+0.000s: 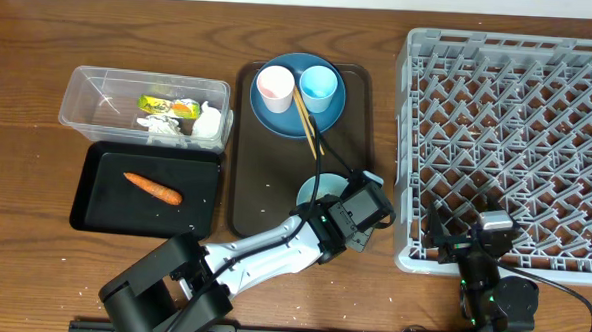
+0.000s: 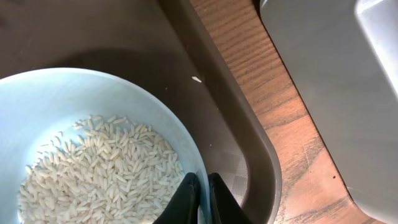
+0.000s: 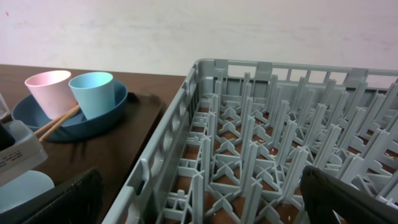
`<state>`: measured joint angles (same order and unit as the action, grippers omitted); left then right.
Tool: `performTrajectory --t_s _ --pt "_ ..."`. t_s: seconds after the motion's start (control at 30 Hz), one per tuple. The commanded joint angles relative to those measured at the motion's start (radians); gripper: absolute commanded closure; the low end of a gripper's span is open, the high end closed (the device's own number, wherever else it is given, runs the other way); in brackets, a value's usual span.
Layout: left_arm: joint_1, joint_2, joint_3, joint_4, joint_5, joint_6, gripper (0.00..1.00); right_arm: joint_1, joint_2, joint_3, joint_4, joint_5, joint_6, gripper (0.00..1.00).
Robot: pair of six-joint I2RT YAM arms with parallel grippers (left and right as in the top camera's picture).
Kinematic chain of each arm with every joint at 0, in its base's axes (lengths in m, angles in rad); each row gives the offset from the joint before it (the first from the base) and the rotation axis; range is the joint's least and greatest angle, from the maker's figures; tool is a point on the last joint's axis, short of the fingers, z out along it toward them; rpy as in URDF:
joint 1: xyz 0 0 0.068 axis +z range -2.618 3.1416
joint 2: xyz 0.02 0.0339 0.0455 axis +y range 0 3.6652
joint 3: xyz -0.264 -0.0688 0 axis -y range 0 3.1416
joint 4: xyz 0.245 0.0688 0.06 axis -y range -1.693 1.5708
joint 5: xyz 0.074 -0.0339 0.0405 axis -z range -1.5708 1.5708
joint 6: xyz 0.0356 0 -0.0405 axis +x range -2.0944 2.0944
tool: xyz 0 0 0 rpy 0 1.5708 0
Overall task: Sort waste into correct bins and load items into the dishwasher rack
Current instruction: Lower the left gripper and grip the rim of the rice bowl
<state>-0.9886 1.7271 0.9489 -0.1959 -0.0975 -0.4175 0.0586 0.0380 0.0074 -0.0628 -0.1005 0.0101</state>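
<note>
Blue plate (image 1: 278, 121) bears two cups (image 1: 274, 87), two chopsticks (image 1: 308, 128); black tray (image 1: 99, 213), one carrot (image 1: 153, 188).

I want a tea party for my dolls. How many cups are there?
2. The small pinkish-white plastic cup stands on the large round blue plate; the small light blue plastic cup stands beside it on the same plate. None seems hidden.
</note>
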Motion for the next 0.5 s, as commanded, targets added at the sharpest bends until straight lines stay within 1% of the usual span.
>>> performTrajectory --t_s 0.0,0.17,0.3,0.47 --pt "0.006 0.005 0.018 0.0 -0.009 0.006 0.93 0.006 -0.006 -0.002 -0.003 -0.001 -0.011 0.01" --pt "0.005 0.005 0.018 -0.006 -0.008 0.03 0.94 0.006 -0.006 -0.002 -0.003 -0.001 -0.011 0.01" --pt "0.005 0.005 0.018 -0.013 -0.008 0.076 0.94 0.006 -0.006 -0.002 -0.003 -0.001 -0.011 0.01" --pt "0.005 0.005 0.018 -0.012 -0.008 0.077 0.94 0.006 -0.006 -0.002 -0.003 -0.001 -0.011 0.01"
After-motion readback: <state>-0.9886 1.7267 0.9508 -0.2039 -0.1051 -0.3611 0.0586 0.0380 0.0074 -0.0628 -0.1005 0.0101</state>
